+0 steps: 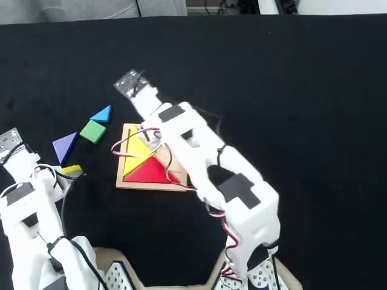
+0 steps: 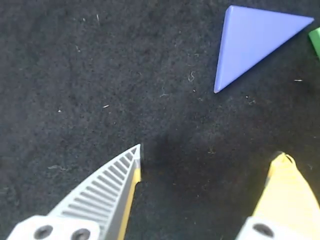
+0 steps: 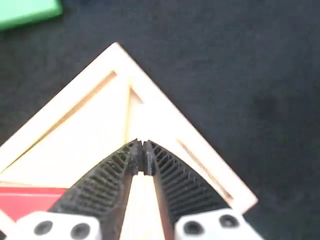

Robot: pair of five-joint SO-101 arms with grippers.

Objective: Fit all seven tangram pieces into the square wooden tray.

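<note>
So your right claw is pinched fully closed with nothing in it, hanging over the bare far corner of the wooden tray. My guess is it's parked there to nudge things flush rather than to grab anything. Your left claw is the opposite: spread wide, low over the black table, empty between the jaws, with the purple triangle just ahead of it. That reads like a setup for picking that one next. In the tray I count two pieces, a big yellow triangle against the left wall and a big red triangle along the near wall. They meet on a diagonal, which makes sense, since parking the two large ones first leaves one clean open half for the small stuff. Loose on the table I count three for sure: the purple triangle, a green square just past it, and a small blue triangle beyond that, all in a loose line left of the tray and close enough for your left arm. There's also a yellow bit right at the left claw's tip, but honestly I can't tell whether that's a sixth piece or just part of the jaw. So that's five pieces definite, and part of the tray is hidden under your right arm.
</note>
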